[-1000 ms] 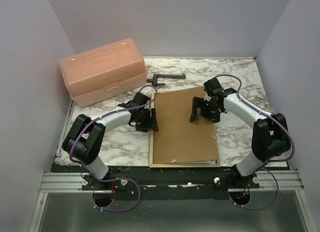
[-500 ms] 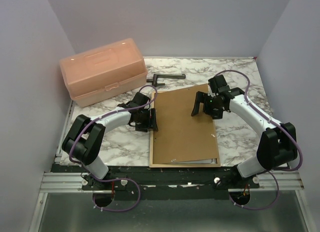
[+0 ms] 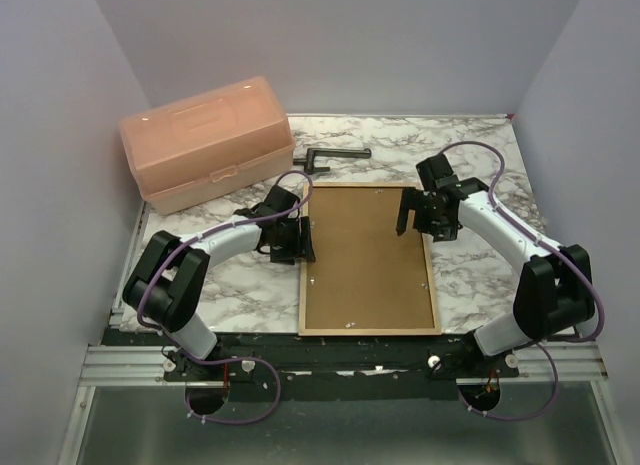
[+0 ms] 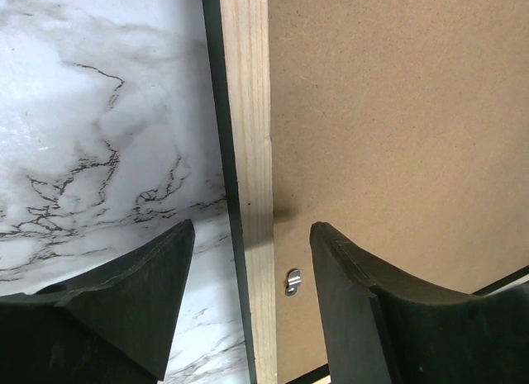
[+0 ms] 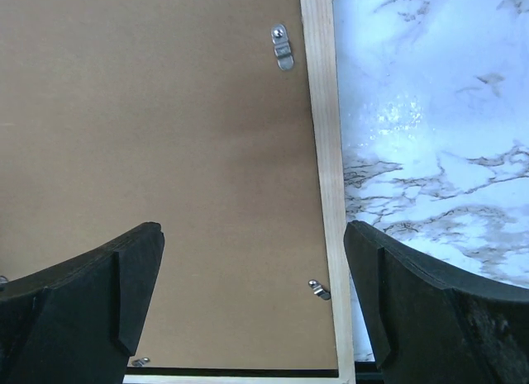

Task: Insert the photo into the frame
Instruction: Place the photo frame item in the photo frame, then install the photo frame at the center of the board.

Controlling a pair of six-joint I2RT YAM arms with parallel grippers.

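The frame [image 3: 304, 255] lies flat, tan wood face up, in the middle of the table, with the brown backing board [image 3: 365, 255] lying inside it. The photo is hidden. My left gripper [image 3: 299, 241] is open, its jaws straddling the frame's left rail [image 4: 248, 153] with nothing held. My right gripper [image 3: 417, 221] is open and empty above the frame's right rail [image 5: 321, 153]. Small metal tabs [image 5: 283, 45] sit along the rails beside the board [image 5: 165, 153], and one shows in the left wrist view [image 4: 292, 281].
A salmon plastic box [image 3: 207, 143] stands at the back left. A black metal tool [image 3: 330, 156] lies behind the frame. Marble tabletop [image 3: 470, 265] shows on both sides. Grey walls close in the left, back and right.
The backing board, tilted up at its far right a second ago, now lies flat inside the frame. My right gripper let it go and moved right. The left arm has barely moved.
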